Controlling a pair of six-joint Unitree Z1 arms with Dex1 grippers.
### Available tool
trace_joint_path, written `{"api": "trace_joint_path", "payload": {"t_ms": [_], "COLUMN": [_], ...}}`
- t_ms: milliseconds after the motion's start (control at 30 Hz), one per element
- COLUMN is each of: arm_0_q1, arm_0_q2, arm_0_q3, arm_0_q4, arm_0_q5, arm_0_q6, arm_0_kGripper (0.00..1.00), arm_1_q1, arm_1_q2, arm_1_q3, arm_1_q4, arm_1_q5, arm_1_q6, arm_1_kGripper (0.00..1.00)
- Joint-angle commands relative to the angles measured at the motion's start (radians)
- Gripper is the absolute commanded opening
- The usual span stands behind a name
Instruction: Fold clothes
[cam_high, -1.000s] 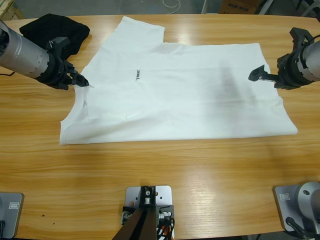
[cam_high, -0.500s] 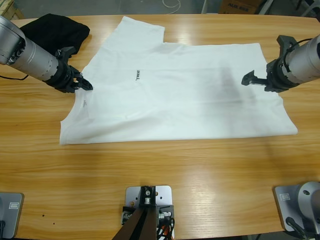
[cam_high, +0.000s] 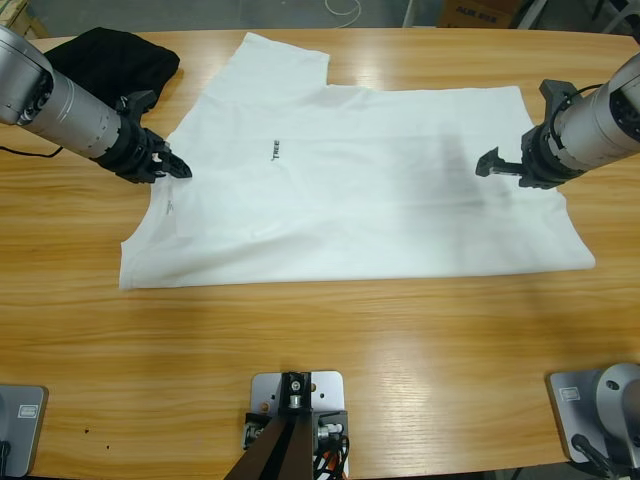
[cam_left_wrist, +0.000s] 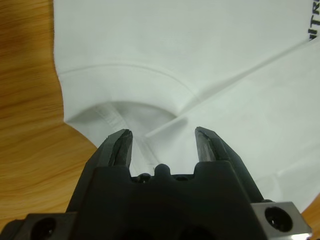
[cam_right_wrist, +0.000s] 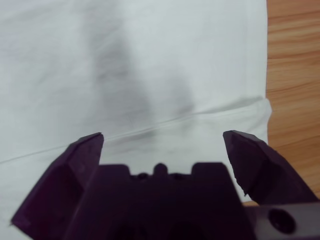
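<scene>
A white T-shirt lies folded lengthwise across the wooden worktop. The left gripper hovers narrowly open at its collar; the right gripper spreads wide over its hem. Farthest back, a black garment sits bunched in the corner.

The high cam sits fixed above the desk, looking down at a slant from well back, so the whole shirt fits in frame with both arms coming in from the side edges.

The left wrist cam looks along the left tool, right up close, aimed down at the shirt's neck. That's the same neck spot the high cam shows at the shirt's left end, where that tool points.

The right wrist cam looks along the right tool, also close, facing down on the shirt's hem and a strip of desk. The high cam has that same patch on the right, by the tool.
</scene>
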Motion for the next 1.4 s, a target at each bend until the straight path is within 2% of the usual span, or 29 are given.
{"api": "trace_joint_path", "payload": {"t_ms": [33, 433, 467, 533, 667, 700, 733, 1033, 1133, 1400], "arm_0_q1": [0.003, -0.033, -0.032, -0.023, -0.016, -0.016, -0.016, -0.016, -0.02, -0.002], "arm_0_q2": [0.057, 0.073, 0.067, 0.054, 0.045, 0.048, 0.05, 0.034, 0.006, -0.018], "arm_0_q3": [0.021, 0.038, 0.038, 0.033, 0.032, 0.031, 0.032, 0.043, 0.042, -0.034], "arm_0_q4": [-0.008, -0.01, -0.01, -0.018, -0.051, -0.056, -0.057, -0.062, -0.116, -0.186], "arm_0_q5": [-0.016, -0.018, -0.018, -0.067, -0.087, -0.096, -0.097, -0.097, -0.147, -0.162], "arm_0_q6": [0.01, 0.003, -0.002, -0.031, -0.023, -0.023, -0.02, -0.014, 0.001, -0.006], "arm_0_kGripper": [0.503, 0.504, 0.462, 0.225, 0.207, 0.127, 0.007, 0.0, 0.0, 0.0], "arm_1_q1": [0.012, 0.007, 0.007, 0.007, 0.007, 0.007, 0.007, 0.007, 0.007, 0.007], "arm_1_q2": [0.032, 0.028, 0.028, 0.029, 0.032, 0.032, 0.032, 0.031, 0.031, 0.018], "arm_1_q3": [0.029, 0.056, 0.056, 0.057, 0.063, 0.066, 0.069, 0.085, 0.089, 0.119], "arm_1_q4": [-0.012, -0.022, -0.022, -0.023, -0.025, -0.027, -0.028, -0.034, -0.034, -0.035], "arm_1_q5": [0.008, 0.005, 0.005, 0.005, 0.006, 0.006, 0.006, 0.008, 0.008, 0.008], "arm_1_q6": [0.009, 0.009, 0.008, 0.005, 0.004, 0.005, 0.006, 0.006, 0.006, 0.013], "arm_1_kGripper": [0.973, 0.973, 0.973, 0.973, 0.973, 0.973, 0.973, 0.973, 0.973, 0.968]}}
